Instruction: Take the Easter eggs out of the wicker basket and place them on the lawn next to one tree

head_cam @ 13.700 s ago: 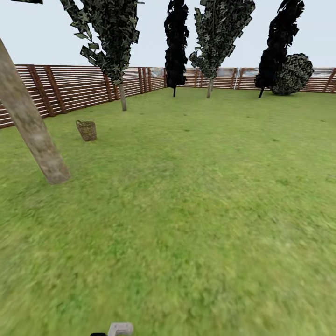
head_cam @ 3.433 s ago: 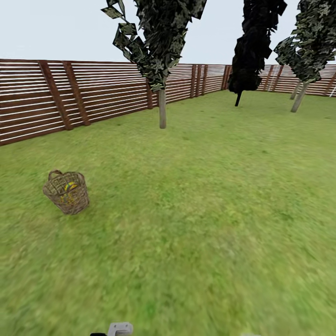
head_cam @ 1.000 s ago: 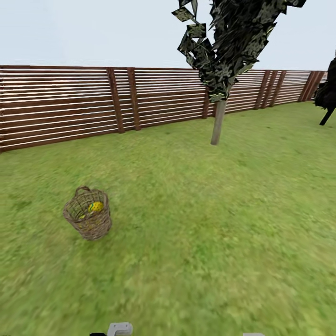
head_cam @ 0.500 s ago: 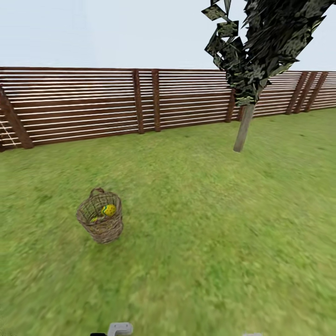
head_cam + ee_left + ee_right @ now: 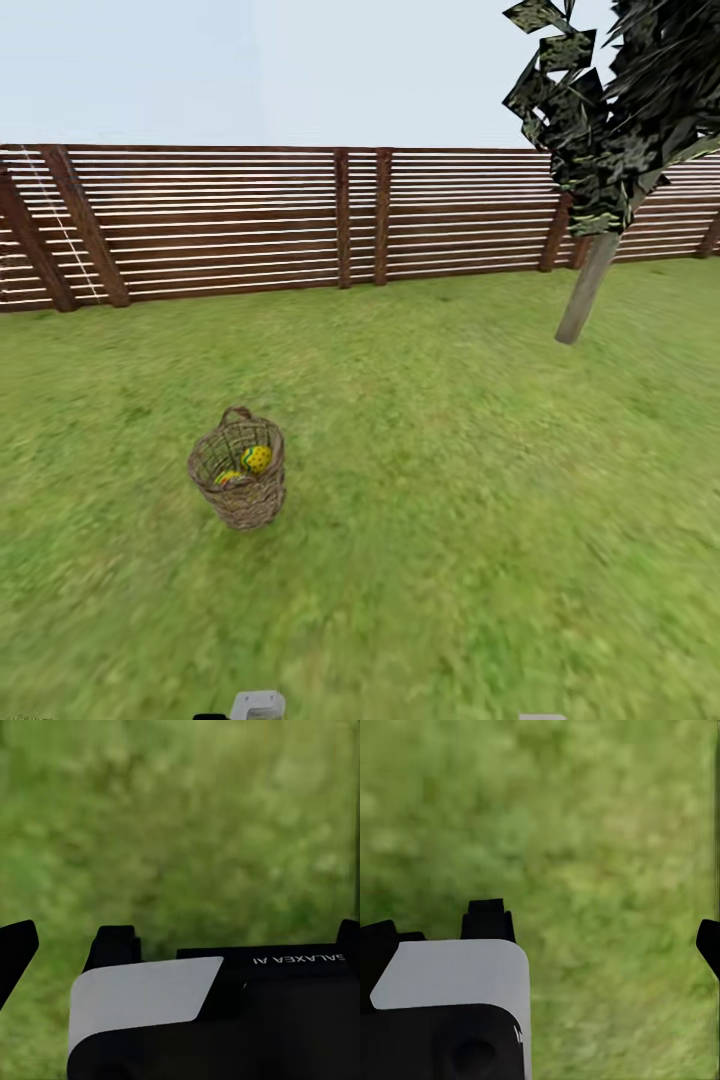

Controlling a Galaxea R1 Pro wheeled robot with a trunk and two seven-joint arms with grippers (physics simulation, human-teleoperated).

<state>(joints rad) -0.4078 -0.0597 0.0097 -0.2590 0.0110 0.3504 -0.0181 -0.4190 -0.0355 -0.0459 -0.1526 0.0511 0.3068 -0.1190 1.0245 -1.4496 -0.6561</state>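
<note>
The wicker basket [image 5: 238,470] stands upright on the lawn [image 5: 450,520], left of middle and some way ahead of me. Through its open top I see two yellow Easter eggs: one [image 5: 257,458] high against the far wall, another [image 5: 228,478] lower and partly hidden by the weave. A third egg is hidden. The thick leaning tree trunk is out of view. My left gripper [image 5: 181,943] hangs open over bare grass, and so does my right gripper [image 5: 544,937]. Neither holds anything.
A brown slatted fence [image 5: 250,220] closes off the garden at the back. A thin-trunked tree [image 5: 588,290] with dark foliage stands at the right, well beyond the basket. Open grass lies between me and the basket.
The camera has moved closer and swung left, so the basket now looks larger and nearer the middle, and the thin tree has slid right. The basket and eggs themselves have not moved.
</note>
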